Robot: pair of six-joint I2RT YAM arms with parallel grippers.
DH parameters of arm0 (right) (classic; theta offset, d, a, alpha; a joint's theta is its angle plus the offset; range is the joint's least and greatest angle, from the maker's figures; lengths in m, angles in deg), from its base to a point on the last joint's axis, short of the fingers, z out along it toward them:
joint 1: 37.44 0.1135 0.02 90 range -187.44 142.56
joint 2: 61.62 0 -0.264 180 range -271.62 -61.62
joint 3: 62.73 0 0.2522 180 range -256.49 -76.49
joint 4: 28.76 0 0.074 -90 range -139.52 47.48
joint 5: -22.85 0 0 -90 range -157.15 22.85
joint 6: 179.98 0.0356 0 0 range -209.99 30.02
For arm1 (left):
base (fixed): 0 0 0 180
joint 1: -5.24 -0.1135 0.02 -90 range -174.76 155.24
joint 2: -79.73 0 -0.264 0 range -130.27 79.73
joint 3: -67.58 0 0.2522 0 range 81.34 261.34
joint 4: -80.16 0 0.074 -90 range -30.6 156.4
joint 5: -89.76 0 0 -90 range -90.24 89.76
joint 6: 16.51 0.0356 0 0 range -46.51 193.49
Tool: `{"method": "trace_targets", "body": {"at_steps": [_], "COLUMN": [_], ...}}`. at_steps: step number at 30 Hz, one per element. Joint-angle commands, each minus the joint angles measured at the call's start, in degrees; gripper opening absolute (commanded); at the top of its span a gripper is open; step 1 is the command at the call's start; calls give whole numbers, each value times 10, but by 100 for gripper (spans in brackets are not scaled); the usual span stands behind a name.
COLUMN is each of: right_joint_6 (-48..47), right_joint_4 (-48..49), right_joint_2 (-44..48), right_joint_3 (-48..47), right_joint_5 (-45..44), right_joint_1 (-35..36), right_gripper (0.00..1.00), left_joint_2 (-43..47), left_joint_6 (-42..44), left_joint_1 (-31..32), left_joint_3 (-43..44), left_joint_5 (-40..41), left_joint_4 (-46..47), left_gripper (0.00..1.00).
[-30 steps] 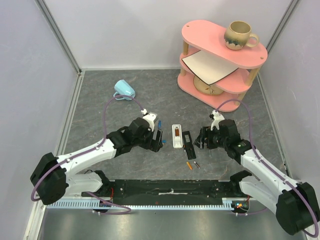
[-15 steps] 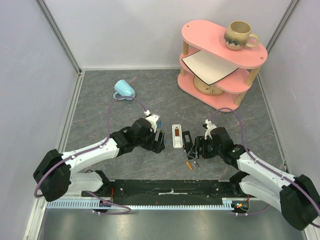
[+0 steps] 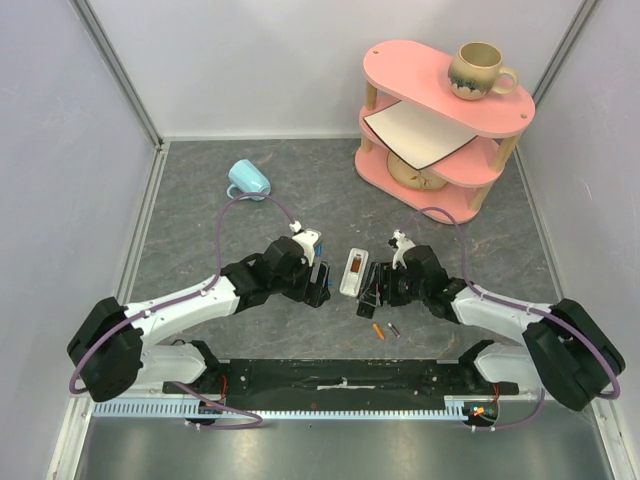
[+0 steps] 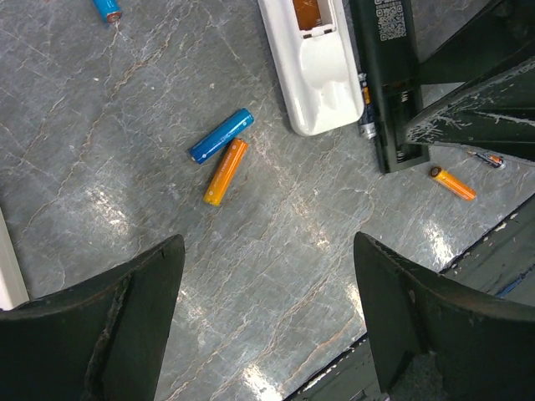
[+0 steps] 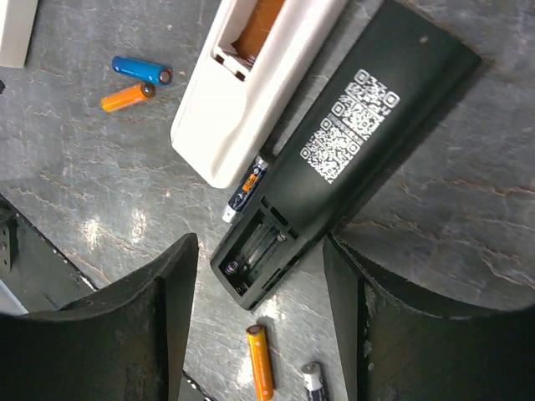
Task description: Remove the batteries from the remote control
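A white remote [image 3: 352, 272] and a black remote [image 3: 371, 291] lie back up, side by side, both with open battery bays. The black remote's bay [image 5: 259, 255] is empty. My right gripper [image 5: 259, 309] is open, its jaws astride the black remote's near end. A dark battery [image 5: 247, 190] lies between the remotes. An orange battery [image 5: 260, 361] and a dark battery [image 5: 313, 383] lie just before the bay. My left gripper [image 4: 267, 326] is open and empty over bare table, near a blue battery [image 4: 221, 135] and an orange battery [image 4: 225, 171]. Another blue battery [image 4: 106, 8] lies further off.
A light blue mug [image 3: 247, 180] lies on its side at the back left. A pink three-tier shelf [image 3: 440, 120] with a beige mug [image 3: 478, 70] stands at the back right. A black rail [image 3: 340, 378] runs along the near edge.
My right gripper has moved left over the black remote's near end. Both remotes have turned slightly. The left arm has barely moved.
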Motion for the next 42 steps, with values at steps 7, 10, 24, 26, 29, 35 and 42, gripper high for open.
{"method": "trace_targets", "body": {"at_steps": [7, 10, 24, 26, 29, 35, 42], "right_joint_6": [20, 12, -7, -8, -14, -34, -56], "right_joint_4": [63, 41, -9, -11, -19, -43, -105], "right_joint_2": [-41, -28, 26, 26, 39, 92, 157], "right_joint_3": [-28, -29, -29, -32, -36, -39, -45], "right_joint_5": [-14, -41, -121, -125, -130, -151, -202], "right_joint_1": [29, 29, 29, 27, 28, 28, 28], "right_gripper": [68, 70, 83, 84, 86, 97, 98], "left_joint_2": [3, 6, 70, 99, 143, 240, 318], "left_joint_6": [11, 13, 21, 23, 26, 25, 23], "left_joint_1": [4, 5, 8, 9, 9, 9, 8], "left_joint_3": [3, 0, -16, -25, -39, -68, -84], "left_joint_5": [2, 3, 15, 15, 15, 34, 53], "left_joint_4": [14, 10, 14, 18, 28, 55, 80], "left_gripper": [87, 87, 87, 87, 86, 87, 98]}}
